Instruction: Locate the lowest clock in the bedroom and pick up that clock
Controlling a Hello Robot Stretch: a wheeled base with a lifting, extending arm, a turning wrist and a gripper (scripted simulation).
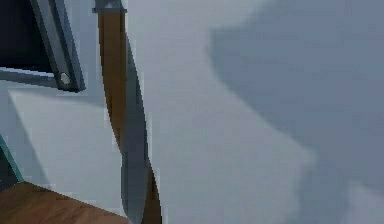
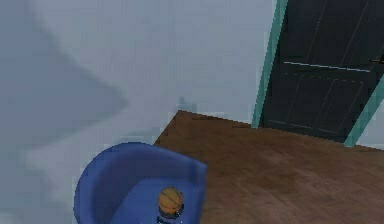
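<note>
A pale wall (image 1: 250, 110) stands close ahead in the forward view. A long brown wooden piece (image 1: 122, 90) leans upright against it, beside a dark window with a grey frame (image 1: 35, 45) at the top left. In the arm side view a blue armchair (image 2: 120, 180) sits at the bottom, with a small round orange thing (image 2: 171, 201) on its seat.
A dark door in a teal frame (image 2: 325, 65) is set in the far wall at the arm side view's right. Brown wooden floor (image 2: 280, 170) runs between the chair and the door. A strip of the same floor (image 1: 50, 208) lies at the forward view's bottom left.
</note>
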